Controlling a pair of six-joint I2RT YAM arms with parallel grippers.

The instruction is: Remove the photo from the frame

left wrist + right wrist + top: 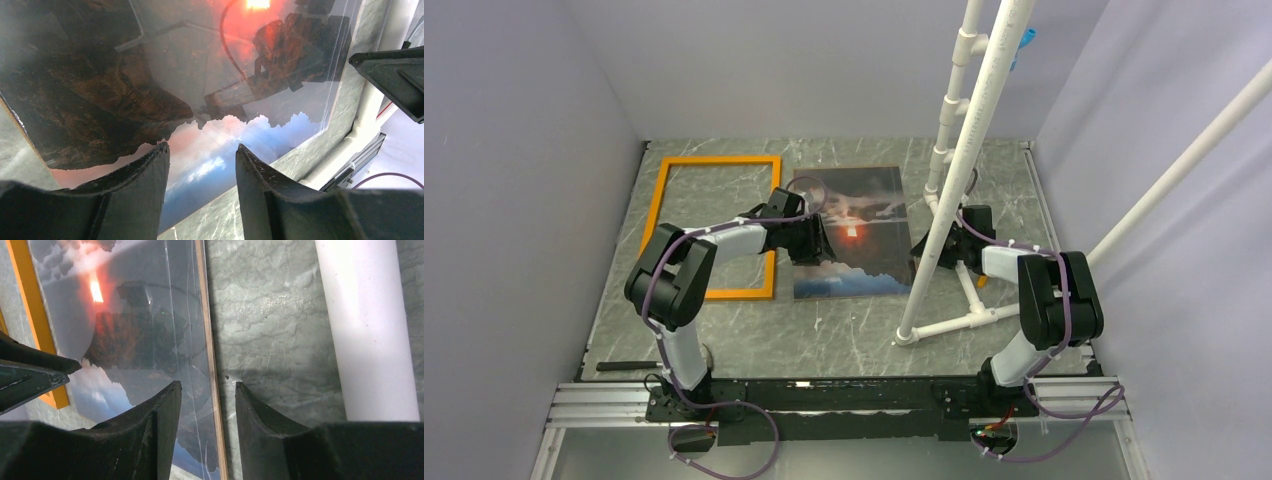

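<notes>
Beneath the left gripper (202, 150) lies the photo (869, 200), flat on the grey marbled table (844, 335). Its glossy face mirrors the arm above it. To that gripper's left is the frame (721, 160), just beside the print. The frame's opening holds nothing but bare table, so the photo is outside it.

Left arm: I see it rise from its base, fold at the elbow and reach rightward across the frame's right bar. Its wrist is pitched down over the photo's left margin. The jaws stand apart with nothing between them, and the pink-and-blue cloud band shows through the gap. I cannot tell whether the tips touch the print.

Right arm: the elbow is raised at the far right and the forearm runs leftward behind the white pipe stand (969, 150). The right gripper (207, 385) hangs over the photo's right edge. Its jaws are likewise parted and empty, and a thin brown strip (210, 365) bordering the print passes under the gap. The pipe stands to this gripper's right.
</notes>
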